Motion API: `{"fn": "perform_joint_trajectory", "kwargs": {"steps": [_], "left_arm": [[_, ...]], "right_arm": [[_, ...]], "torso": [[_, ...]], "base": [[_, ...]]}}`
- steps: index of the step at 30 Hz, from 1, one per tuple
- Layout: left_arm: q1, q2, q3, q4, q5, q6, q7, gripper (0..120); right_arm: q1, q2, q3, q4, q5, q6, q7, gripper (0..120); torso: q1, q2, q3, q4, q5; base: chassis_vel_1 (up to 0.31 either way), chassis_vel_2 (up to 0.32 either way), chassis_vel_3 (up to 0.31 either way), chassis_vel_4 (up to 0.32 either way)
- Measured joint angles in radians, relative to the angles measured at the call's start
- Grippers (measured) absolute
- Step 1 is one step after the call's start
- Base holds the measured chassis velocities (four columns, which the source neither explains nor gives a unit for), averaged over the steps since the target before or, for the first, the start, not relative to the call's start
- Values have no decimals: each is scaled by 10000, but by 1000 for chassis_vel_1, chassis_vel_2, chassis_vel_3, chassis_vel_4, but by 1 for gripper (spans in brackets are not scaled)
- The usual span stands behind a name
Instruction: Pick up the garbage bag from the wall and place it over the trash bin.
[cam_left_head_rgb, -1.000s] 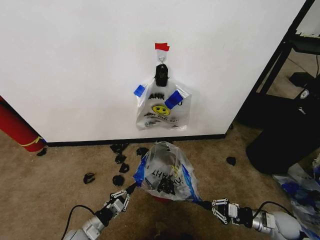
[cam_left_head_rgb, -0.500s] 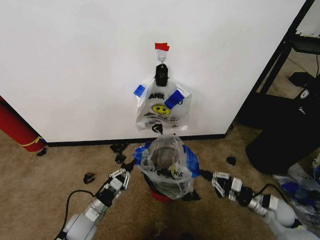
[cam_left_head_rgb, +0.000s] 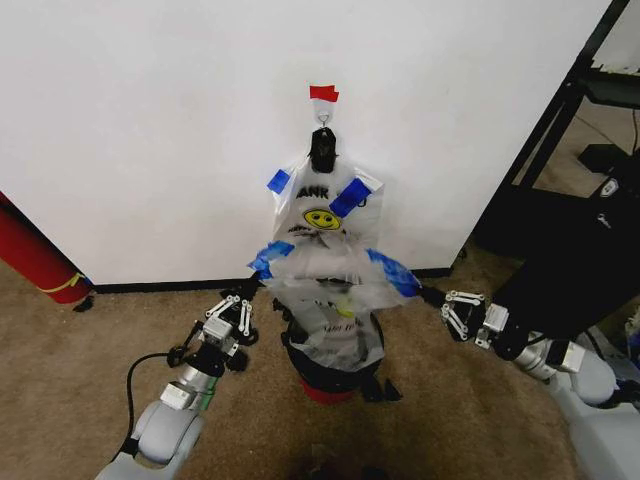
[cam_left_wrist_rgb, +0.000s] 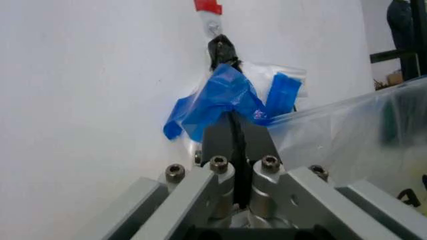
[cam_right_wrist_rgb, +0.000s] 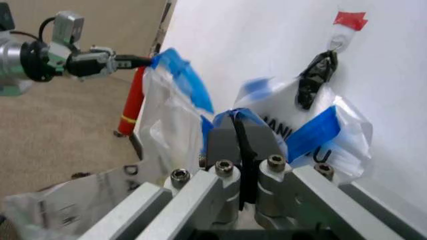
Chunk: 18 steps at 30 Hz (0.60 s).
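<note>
The garbage bag (cam_left_head_rgb: 335, 300) is thin, crinkled, see-through plastic with blue tape patches (cam_left_head_rgb: 270, 254) at its rim and dark print on its side. It is stretched wide between the two grippers, directly in front of the white wall (cam_left_head_rgb: 150, 130). Its mouth is held up near the baseboard line, and its lower part hangs down into the trash bin (cam_left_head_rgb: 328, 385).

The left gripper (cam_left_head_rgb: 256, 285) is at 9 o'clock from the bag. Its fingers are pressed together on the blue-taped rim; in the left wrist view the fingers (cam_left_wrist_rgb: 223, 137) meet with blue tape bunched just beyond them.

The right gripper (cam_left_head_rgb: 425, 293) is at 3 o'clock from the bag. Its fingers are likewise pinched on the opposite taped rim, as the right wrist view (cam_right_wrist_rgb: 237, 135) confirms.

The trash bin stands on the carpet (cam_left_head_rgb: 80, 350) at 6 o'clock from the bag, red outside, with the bag's body filling its opening.

A second smiley bag (cam_left_head_rgb: 322, 210) hangs flat on the wall at 12 o'clock, held by a black clip (cam_left_head_rgb: 322, 148) under a hook and a red tape piece (cam_left_head_rgb: 323, 93).
</note>
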<state>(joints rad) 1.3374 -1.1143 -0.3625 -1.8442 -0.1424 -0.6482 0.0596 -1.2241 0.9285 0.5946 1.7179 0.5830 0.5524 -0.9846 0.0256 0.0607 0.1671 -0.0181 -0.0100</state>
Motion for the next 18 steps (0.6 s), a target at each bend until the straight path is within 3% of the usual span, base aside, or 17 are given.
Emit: {"fn": "perform_joint_trajectory", "kwargs": {"steps": [10, 18], "left_arm": [[372, -90, 93, 1047, 366, -890, 328, 0], [1190, 15, -48, 1339, 891, -1602, 781, 0]], "right_arm": [[-476, 747, -136, -668, -1546, 761, -1011, 0], [-924, 979, -188, -926, -1899, 1032, -1410, 0]], "torso": [[0, 0, -1, 0, -1], [0, 0, -1, 2, -2]], "base": [[0, 0, 0, 0], [0, 0, 0, 0]]}}
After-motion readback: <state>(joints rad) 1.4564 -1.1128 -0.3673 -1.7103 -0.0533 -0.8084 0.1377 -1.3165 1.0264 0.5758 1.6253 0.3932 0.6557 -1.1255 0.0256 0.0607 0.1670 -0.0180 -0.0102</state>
